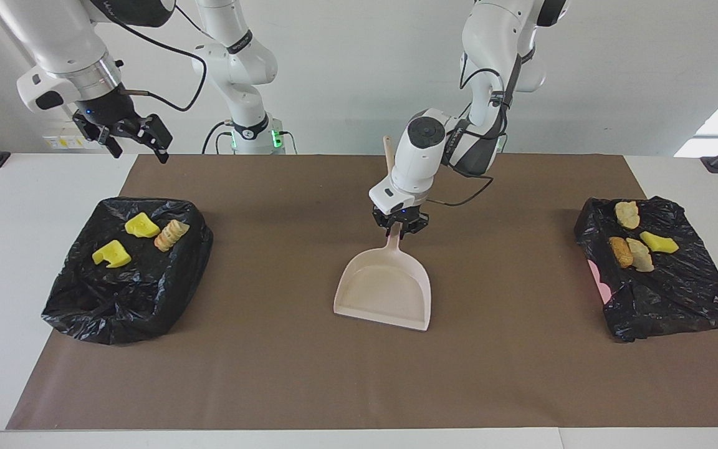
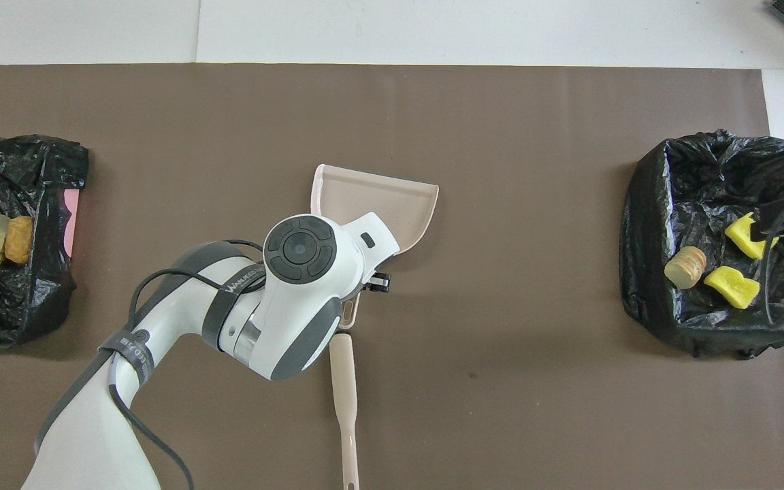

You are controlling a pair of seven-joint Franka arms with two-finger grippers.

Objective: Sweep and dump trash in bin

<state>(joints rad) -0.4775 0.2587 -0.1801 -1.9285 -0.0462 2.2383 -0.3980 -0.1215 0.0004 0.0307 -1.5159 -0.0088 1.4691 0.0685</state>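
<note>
- Black bag-lined bin (image 1: 116, 299) at the right arm's end of the table: two yellow wedges (image 1: 111, 254) and one tan chunk (image 1: 171, 235) are seen lying in it.
- Right gripper (image 1: 138, 148): it is held in the air over the table's edge beside that bin, fingers spread wide, with nothing between them; this arm waits.
- Beige dustpan (image 1: 384, 293): it is seen flat on the brown mat (image 1: 272, 374) at mid-table, its pan bare.
- Left gripper (image 1: 400, 229): its fingers are pinched narrowly on the dustpan's handle.
- Brush handle (image 2: 343, 388): it lies on the mat just nearer to the robots than the dustpan, touched by neither gripper.
- Second black bin (image 1: 677, 299) at the left arm's end: three tan chunks (image 1: 627, 215) and a yellow wedge (image 1: 658, 242) are held in it.
- No scrap is seen on the mat, so the sweeping is judged done. The dustpan should be let go only once it rests fully, and the gripper lifted straight up so the handle is not dragged.
</note>
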